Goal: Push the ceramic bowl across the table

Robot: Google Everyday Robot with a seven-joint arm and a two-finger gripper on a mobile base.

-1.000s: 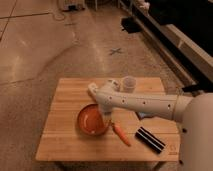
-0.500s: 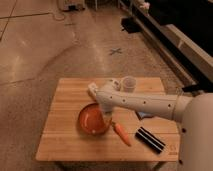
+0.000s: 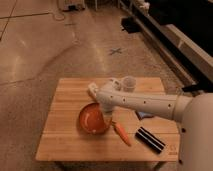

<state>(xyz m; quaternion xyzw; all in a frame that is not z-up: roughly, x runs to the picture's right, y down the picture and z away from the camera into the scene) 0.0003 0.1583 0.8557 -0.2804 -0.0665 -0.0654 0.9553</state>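
The ceramic bowl [image 3: 91, 119] is a wide, shallow orange-red dish sitting left of centre on the light wooden table [image 3: 65, 145]. My white arm reaches in from the right across the tabletop. The gripper [image 3: 106, 113] hangs down at the bowl's right rim, touching it or very close to it. The arm's wrist covers the bowl's upper right edge.
A small white cup [image 3: 129, 83] stands at the table's far side, just behind the arm. An orange carrot [image 3: 120, 133] lies right of the bowl, with a black oblong object [image 3: 150, 139] and a blue item [image 3: 145, 115] further right. Bare floor surrounds the table.
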